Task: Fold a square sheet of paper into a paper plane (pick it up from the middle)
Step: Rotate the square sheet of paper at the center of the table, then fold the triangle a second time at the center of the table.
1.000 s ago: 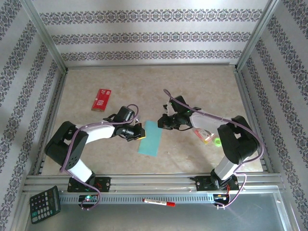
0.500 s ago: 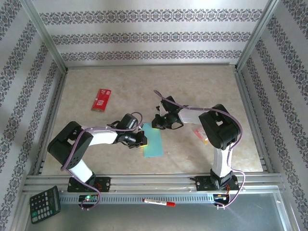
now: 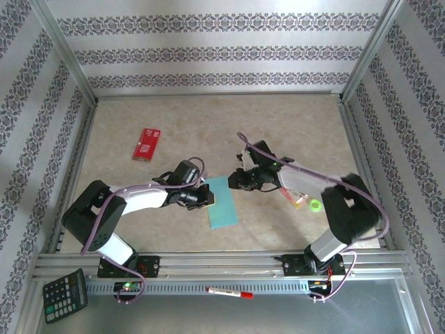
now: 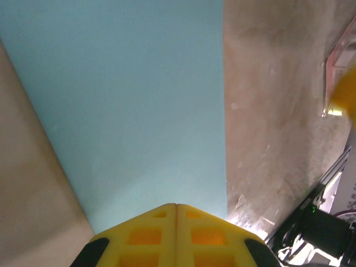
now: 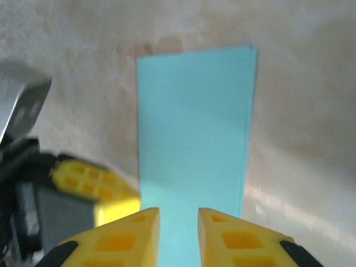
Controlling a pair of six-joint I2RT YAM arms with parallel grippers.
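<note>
The square sheet of paper (image 3: 222, 202) lies on the table folded into a narrow light teal rectangle. My left gripper (image 3: 208, 197) is shut, its yellow tips (image 4: 176, 207) meeting over the paper's (image 4: 128, 105) left long edge with nothing between them. My right gripper (image 3: 234, 180) hovers at the strip's far short end. In the right wrist view its jaws (image 5: 179, 214) stand a little apart over the paper (image 5: 194, 128) without holding it. The left gripper's fingers (image 5: 94, 181) show blurred at the strip's side.
A red packet (image 3: 146, 144) lies at the back left. A small pink-and-yellow packet (image 3: 300, 197) and a green ring (image 3: 315, 205) sit under the right arm. A calculator (image 3: 65, 296) and a marker (image 3: 229, 293) rest on the near rail.
The right gripper's jaws have parted and it has drawn back slightly to the right. The paper strip has turned a little on the table. The left gripper stays shut at its edge.
</note>
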